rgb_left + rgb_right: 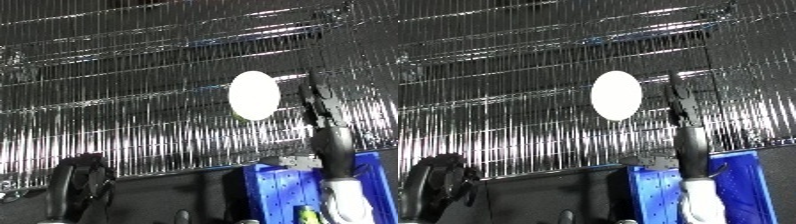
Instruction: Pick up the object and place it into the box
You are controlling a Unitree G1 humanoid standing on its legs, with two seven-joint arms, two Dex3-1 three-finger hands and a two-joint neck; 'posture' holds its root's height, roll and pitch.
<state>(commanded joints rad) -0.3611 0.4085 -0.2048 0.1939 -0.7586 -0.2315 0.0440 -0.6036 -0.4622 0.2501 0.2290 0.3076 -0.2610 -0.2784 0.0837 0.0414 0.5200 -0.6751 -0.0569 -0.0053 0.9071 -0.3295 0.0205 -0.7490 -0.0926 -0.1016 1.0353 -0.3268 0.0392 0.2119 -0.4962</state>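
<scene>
While my right hand (324,107) reaches up in front of the shiny silver foil-like backdrop (133,100), its black fingers (675,97) stand straight and released, holding nothing. The smooth white oval object (253,95) shows just to the left of those fingers, near their tips and at about the same height; whether it touches them I cannot tell, since in both views a narrow dark gap seems to separate them. Directly below my hand and white forearm, the blue perforated plastic bin (275,192) sits at the lower edge, well below the object.

The left eye view shows my left hand (80,182) more fully: a dark, rounded shape low and far to the left of the right hand, in front of the backdrop's lower border. In the right eye view the same hand is pushed against the left edge and partly cut off. Whether its fingers are curled or relaxed I cannot tell. The right eye view shows more of the bin's right wall beside my forearm.
</scene>
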